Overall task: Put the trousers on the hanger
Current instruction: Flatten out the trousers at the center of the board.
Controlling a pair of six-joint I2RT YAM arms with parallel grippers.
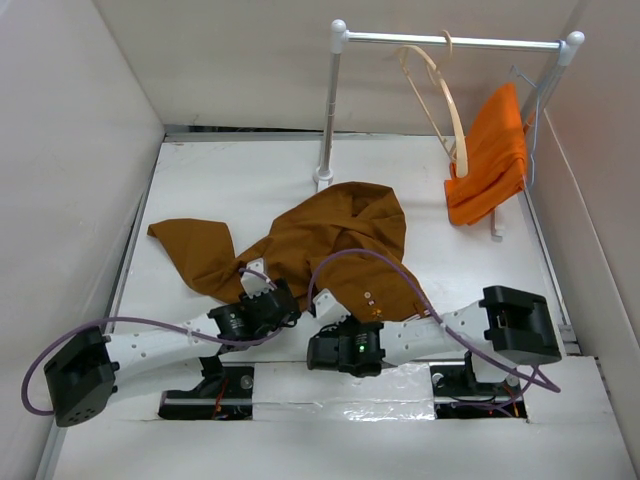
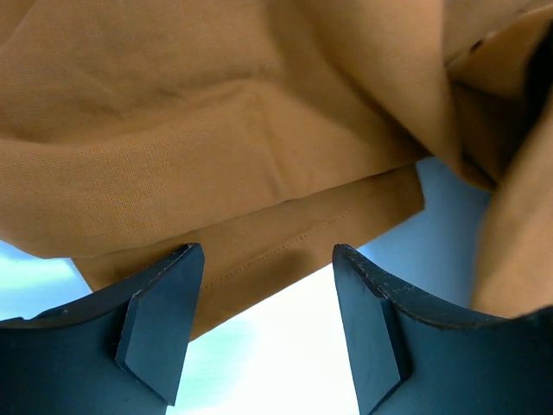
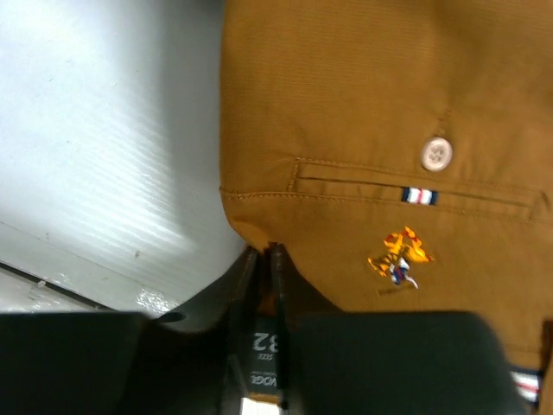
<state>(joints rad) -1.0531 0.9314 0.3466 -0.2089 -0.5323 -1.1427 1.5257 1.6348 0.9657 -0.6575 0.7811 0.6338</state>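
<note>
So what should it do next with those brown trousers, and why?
Probably close the left tool on the hem of the trousers: it stands open with that edge at its tips, while the right tool pinches the waist end.

The trousers (image 1: 330,235) sprawl across the middle of the table (image 1: 230,175), blocking a low pass there. Bare surface lies open at 11 o'clock and in a narrower strip at 3. The rack post (image 1: 327,120) stands at 12. The hanger (image 1: 449,103) and the orange garment (image 1: 490,160) hang at 1 to 2, crowding that corner.
</note>
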